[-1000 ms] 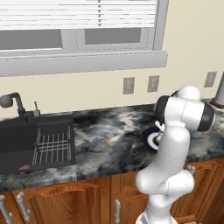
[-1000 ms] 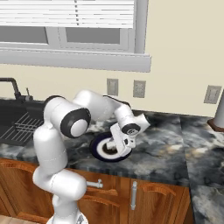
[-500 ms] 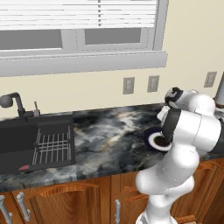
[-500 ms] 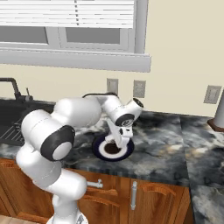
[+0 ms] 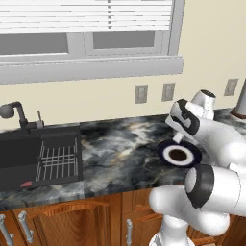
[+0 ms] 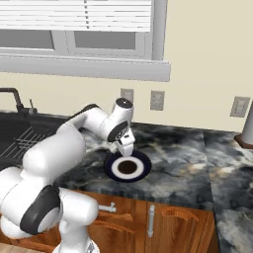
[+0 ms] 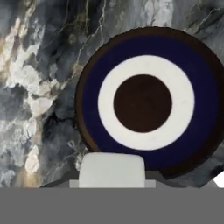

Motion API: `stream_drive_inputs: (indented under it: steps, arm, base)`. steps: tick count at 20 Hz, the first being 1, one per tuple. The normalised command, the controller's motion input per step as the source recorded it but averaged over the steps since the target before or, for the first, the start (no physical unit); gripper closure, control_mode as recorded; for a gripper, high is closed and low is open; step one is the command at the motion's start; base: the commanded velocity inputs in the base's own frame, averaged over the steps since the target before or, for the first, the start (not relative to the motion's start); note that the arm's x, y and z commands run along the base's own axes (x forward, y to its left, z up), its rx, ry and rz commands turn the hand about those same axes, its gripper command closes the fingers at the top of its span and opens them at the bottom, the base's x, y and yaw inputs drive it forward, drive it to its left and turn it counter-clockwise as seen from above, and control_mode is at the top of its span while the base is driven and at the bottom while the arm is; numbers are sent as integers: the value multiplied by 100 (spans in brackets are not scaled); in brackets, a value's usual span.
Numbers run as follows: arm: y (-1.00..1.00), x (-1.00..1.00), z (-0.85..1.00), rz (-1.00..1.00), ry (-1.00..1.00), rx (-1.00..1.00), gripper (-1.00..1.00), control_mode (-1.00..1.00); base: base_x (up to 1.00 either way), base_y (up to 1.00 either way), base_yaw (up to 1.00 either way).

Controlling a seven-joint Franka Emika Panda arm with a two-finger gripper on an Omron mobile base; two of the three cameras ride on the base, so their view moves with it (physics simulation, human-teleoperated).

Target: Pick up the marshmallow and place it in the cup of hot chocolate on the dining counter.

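In the hand view the marshmallow (image 7: 111, 168), an off-white squarish block, sits between the tips of my gripper (image 7: 112, 183), which is shut on it. Just beyond it lies a round dark blue and white plate (image 7: 201, 100) with a brown centre, on the marbled worktop (image 7: 39, 100). From the base cameras my gripper (image 5: 177, 138) (image 6: 120, 147) hangs a little above the near-left edge of the plate (image 5: 162, 154) (image 6: 144, 168); the marshmallow is too small to make out there. The cup of hot chocolate and the dining counter are out of view.
A black sink (image 5: 43, 156) with a faucet (image 5: 12, 111) takes up the left of the worktop. Wall outlets (image 5: 141, 93) and a window are behind it. A tall dark-based object (image 6: 245, 131) stands at the far right. Wood cabinets run below.
The hand has come up off the plate with the marshmallow pinched in it, and the arm has folded back toward the base. The plate has stayed put.
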Motion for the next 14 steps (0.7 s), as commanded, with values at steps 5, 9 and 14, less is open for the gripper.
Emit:
stream_drive_inputs:
  steps: [5,9,14]
  arm:
    - [24,-36,31,18,-41,-21,100,-100]
    - [12,-23,20,17,-12,-30,100,-100]
    - [23,-12,17,20,-11,-33,100,-100]
  base:
    - [0,0,0]
    - [0,0,0]
    - [0,0,0]
